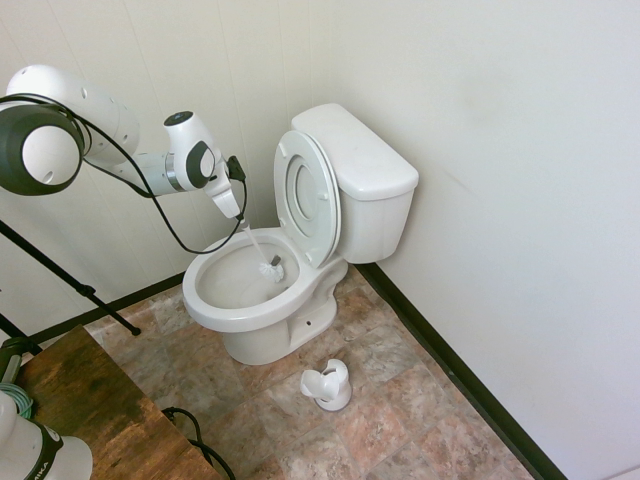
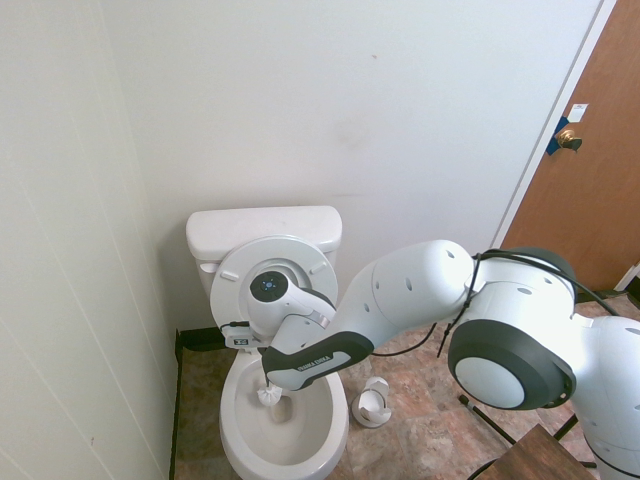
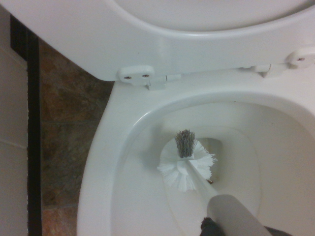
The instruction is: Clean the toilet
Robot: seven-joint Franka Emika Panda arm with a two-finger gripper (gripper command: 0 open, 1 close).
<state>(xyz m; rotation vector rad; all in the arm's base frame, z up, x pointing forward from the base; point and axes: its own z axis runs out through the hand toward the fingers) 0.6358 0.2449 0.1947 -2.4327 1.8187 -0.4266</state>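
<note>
The fingers were closed on the handle of the brush, whose white bristles sat inside the bowl of the toilet, below the fingers. The holder stood on the floor, lower than the fingers.

Soft shadows on pale walls

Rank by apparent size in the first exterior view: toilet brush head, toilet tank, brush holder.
1. Toilet tank
2. Brush holder
3. Brush head, clearly smallest, inside the bowl
</note>
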